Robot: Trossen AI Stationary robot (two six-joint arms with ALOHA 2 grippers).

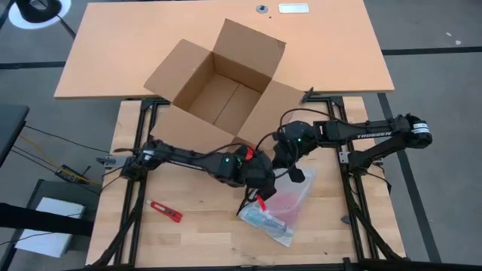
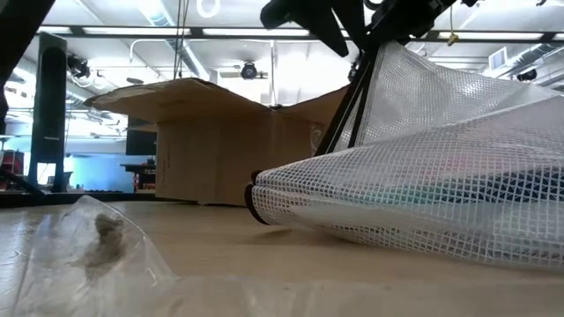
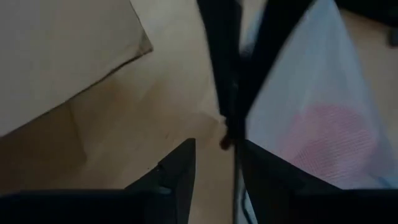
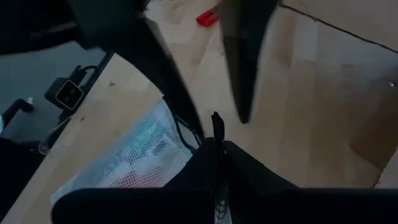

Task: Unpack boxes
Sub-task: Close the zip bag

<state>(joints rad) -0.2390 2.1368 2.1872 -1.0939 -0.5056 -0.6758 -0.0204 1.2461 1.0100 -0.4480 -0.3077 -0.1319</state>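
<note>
The brown cardboard box stands open at the table's far side, its flaps spread out; it also shows in the low view. A clear mesh bag with pink and dark contents lies near the middle. My right gripper is shut on the bag's upper edge. My left gripper faces it, open, its fingers on either side of that edge. Whether one finger touches the bag I cannot tell. My right gripper pinches the bag's dark-trimmed upper edge between its two shut fingers, slanting down from the table's right and far side. That edge is lifted, the mesh slopes down from it, and the bag's lower part rests on the table.
A red box cutter lies on the wooden table near the left front. A crumpled clear film sits close to the low camera. The orange tabletop lies under the box's far half.
</note>
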